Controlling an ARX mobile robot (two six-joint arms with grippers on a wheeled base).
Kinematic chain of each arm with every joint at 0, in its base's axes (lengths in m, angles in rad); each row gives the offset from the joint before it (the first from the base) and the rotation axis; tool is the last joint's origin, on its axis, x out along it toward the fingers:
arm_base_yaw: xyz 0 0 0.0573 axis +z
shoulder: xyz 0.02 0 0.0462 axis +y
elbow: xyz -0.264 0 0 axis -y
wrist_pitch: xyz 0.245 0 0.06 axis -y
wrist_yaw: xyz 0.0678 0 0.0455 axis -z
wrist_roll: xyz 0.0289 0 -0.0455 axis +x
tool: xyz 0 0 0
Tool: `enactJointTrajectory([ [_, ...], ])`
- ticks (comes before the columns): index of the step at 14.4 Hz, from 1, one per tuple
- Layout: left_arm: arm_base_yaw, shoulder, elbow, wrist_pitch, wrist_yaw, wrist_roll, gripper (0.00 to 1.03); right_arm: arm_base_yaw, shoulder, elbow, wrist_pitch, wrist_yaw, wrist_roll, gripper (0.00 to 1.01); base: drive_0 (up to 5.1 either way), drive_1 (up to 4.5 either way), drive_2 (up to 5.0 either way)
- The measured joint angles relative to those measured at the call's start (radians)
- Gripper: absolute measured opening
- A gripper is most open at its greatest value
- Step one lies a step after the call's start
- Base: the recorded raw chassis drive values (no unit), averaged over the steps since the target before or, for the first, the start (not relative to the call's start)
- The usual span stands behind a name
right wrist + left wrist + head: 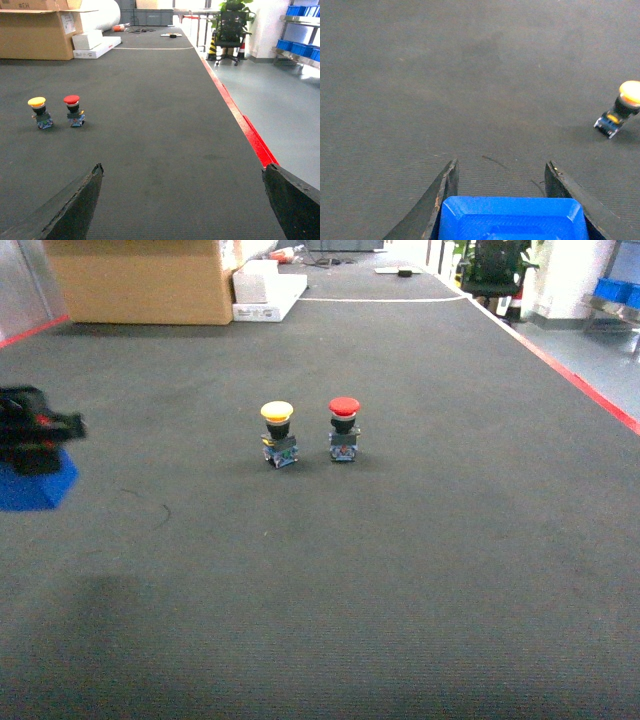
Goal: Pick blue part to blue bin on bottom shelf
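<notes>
The blue part (512, 220) is a blue plastic block with a bevelled top, and my left gripper (502, 163) is shut on it, its two dark fingers pressed against its sides. In the head view the left gripper (35, 430) sits at the far left edge, over the blue part (35, 485), low above the dark mat. My right gripper (182, 167) is open above bare mat with nothing between its fingers. It does not show in the head view. Blue bins (299, 48) stand on a steel rack far off to the right. I cannot tell which tier is the bottom shelf.
A yellow push button (279, 433) and a red push button (343, 427) stand side by side mid-mat. A red stripe (250, 135) marks the mat's right edge. A cardboard box (140, 280), white boxes (265, 292) and an office chair (229, 30) are at the far end.
</notes>
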Motion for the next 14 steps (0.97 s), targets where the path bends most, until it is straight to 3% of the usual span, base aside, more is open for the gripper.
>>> enactJointTrajectory([
  [8, 0.004, -0.401, -0.105, -0.187, -0.011, -0.004, 0.43, 0.000, 0.000, 0.000, 0.001, 0.000, 0.000, 0.98, 0.0, 0.00, 0.0],
  [14, -0.033, -0.759, -0.171, -0.400, -0.101, -0.005, 0.43, 0.000, 0.000, 0.000, 0.000, 0.000, 0.000, 0.98, 0.0, 0.00, 0.0],
])
